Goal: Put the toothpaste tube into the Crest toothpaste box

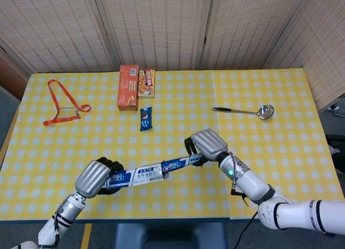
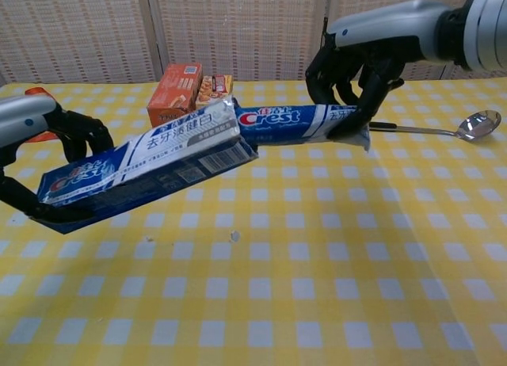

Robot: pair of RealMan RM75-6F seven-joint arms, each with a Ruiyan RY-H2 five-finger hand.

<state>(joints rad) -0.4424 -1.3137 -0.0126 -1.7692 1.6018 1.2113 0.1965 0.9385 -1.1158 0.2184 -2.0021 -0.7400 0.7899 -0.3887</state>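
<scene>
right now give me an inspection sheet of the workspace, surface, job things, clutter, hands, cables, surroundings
surface: yellow checked tablecloth.
job's things: toothpaste tube partly in the open end of the Crest box, both held off the table.
clutter: orange box, snack box, blue packet, ladle, orange lanyard.
hands: left hand holds the Crest box; right hand holds the toothpaste tube.
cables: one at the right forearm.
surroundings: woven screen panels.
</scene>
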